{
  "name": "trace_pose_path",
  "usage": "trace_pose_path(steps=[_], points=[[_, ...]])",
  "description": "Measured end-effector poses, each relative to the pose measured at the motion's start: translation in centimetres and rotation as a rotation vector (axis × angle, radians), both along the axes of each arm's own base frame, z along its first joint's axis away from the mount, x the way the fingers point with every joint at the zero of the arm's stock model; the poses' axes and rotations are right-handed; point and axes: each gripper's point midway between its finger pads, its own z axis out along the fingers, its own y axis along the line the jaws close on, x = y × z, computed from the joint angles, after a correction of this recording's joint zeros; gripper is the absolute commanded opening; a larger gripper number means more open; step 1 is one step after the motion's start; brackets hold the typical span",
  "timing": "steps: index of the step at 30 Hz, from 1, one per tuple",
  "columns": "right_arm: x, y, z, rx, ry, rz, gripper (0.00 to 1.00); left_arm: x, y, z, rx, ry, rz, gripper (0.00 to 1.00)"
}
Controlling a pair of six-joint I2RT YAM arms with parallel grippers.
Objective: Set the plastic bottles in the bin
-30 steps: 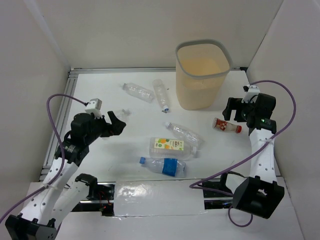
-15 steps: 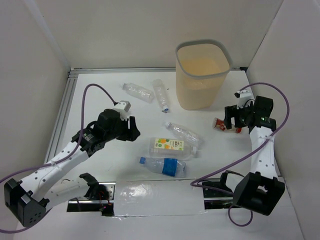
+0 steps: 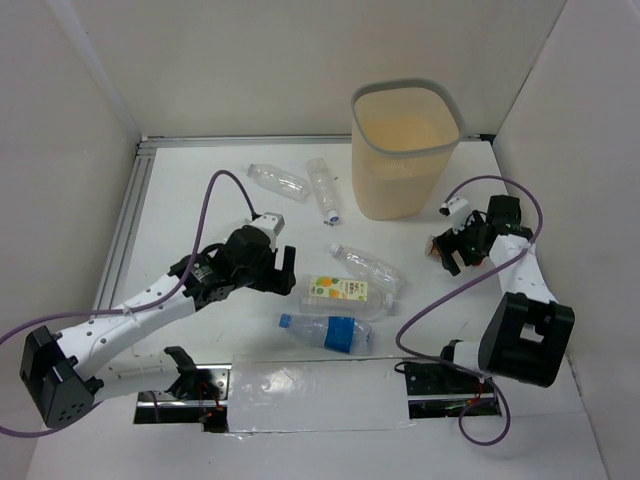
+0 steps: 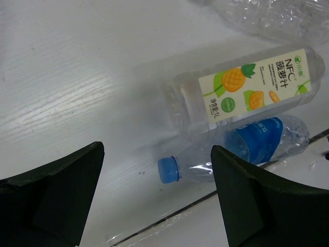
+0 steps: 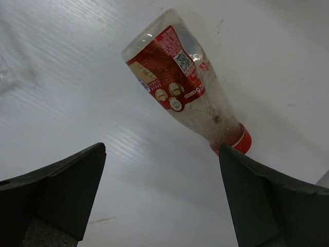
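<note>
Bottles (image 3: 276,182): none seen in bin (image 3: 404,165). Approach step. Left hand (image 4: 156,199), wide open, empty, over juice bottle (image 4: 252,85); right hand (image 5: 162,200) likewise over red-labelled bottle (image 5: 177,82) beside bin. Next: lower, grip.

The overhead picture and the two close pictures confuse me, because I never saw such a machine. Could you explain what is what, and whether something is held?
The overhead view looks down on two robot arms fixed at the near edge of the table. Each ends in a two-finger gripper carrying a small camera, and the close pictures come from those. The left gripper is open next to the pineapple-labelled bottle and the blue-labelled bottle. The right gripper is open above the red-labelled bottle. Four bare bottles lie elsewhere. The beige bin stands behind. Nothing is held.
</note>
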Motion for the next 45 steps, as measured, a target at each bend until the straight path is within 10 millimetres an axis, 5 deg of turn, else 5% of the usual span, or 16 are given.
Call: trace_pose_path(steps=[17, 26, 30, 36, 45], points=[[4.7, -0.9, -6.6, -0.149, 0.084, 0.263, 0.95, -2.9, -3.2, -1.0, -0.083, 0.089, -0.024, 0.98], [5.6, -0.3, -7.2, -0.164, 0.081, 0.398, 0.46, -5.0, -2.6, -2.0, -0.274, 0.155, 0.104, 0.98], [3.0, 1.3, -6.4, -0.112, 0.105, 0.525, 0.35, -5.3, -2.4, -2.5, -0.349, 0.205, 0.206, 0.98], [-0.6, 8.1, 0.8, -0.044, 0.039, 0.828, 0.3, -5.2, -1.7, -3.0, -0.384, 0.254, 0.341, 0.97], [0.2, 26.1, 18.9, 0.015, -0.405, 1.23, 0.3, -6.3, -1.5, -3.6, -0.346, 0.433, 0.521, 0.97]])
